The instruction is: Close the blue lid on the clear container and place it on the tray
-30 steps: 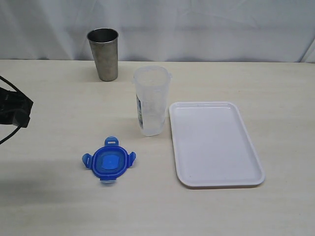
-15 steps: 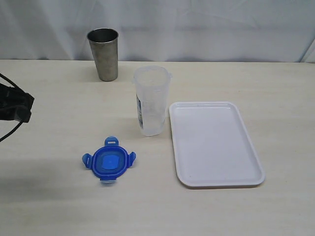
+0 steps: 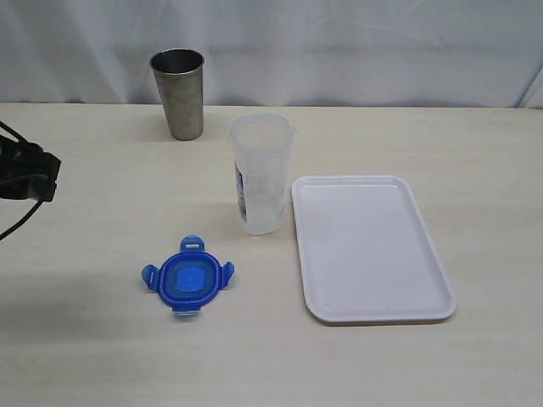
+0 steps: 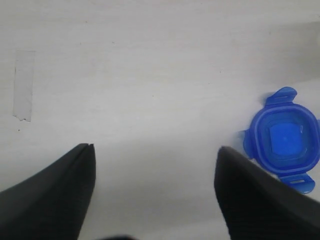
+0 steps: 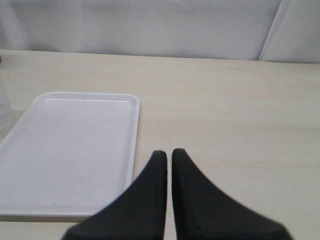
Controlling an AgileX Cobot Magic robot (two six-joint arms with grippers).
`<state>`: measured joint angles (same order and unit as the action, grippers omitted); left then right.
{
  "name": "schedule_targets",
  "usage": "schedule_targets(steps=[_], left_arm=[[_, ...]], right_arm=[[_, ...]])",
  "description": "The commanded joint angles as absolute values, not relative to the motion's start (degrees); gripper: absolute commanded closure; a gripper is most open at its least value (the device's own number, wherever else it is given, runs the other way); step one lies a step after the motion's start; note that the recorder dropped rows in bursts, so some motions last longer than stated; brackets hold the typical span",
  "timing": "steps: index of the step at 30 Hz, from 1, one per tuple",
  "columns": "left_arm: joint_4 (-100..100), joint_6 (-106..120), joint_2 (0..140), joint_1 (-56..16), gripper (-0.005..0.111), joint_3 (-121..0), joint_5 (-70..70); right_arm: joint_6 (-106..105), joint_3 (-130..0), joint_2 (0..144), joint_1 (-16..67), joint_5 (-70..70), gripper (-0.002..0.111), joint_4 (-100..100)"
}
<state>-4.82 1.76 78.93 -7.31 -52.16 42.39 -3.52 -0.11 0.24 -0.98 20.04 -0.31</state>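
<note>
The left claw (image 4: 155, 150) is hanging wide and empty over the counter (image 3: 102, 356), apparently readying for the blue lid (image 3: 187, 282), which is lying flat near the open clear container (image 3: 261, 174); the right claw (image 5: 169, 152) is sitting pinched together beside the empty tray (image 3: 373, 246), likely waiting its turn

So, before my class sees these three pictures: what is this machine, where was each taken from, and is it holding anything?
It is a robot with two arms, each ending in a two-fingered gripper. One picture comes from a camera off the arms, two from cameras on the wrists. On the table stand a steel tumbler and the clear container, lidless; the blue lid lies flat nearby, the tray beside the container. The left gripper is open near the lid; the right gripper is shut near the tray. Neither holds anything.
</note>
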Motion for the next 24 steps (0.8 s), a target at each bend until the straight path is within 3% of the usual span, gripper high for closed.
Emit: schedule_targets(steps=[1, 18, 24], left_arm=[[-5.7, 1.7, 79.0, -7.4, 0.044, -52.7, 43.2], [-5.1, 1.4, 79.0, -7.4, 0.044, -52.7, 39.9], [-19.7, 7.8, 79.7, -7.4, 0.044, -52.7, 35.4]], right_arm=[[-3.7, 0.0, 0.0, -1.2, 19.8, 0.104, -0.7], [-3.7, 0.0, 0.0, -1.2, 19.8, 0.104, -0.7], [-3.7, 0.0, 0.0, -1.2, 19.8, 0.104, -0.7]])
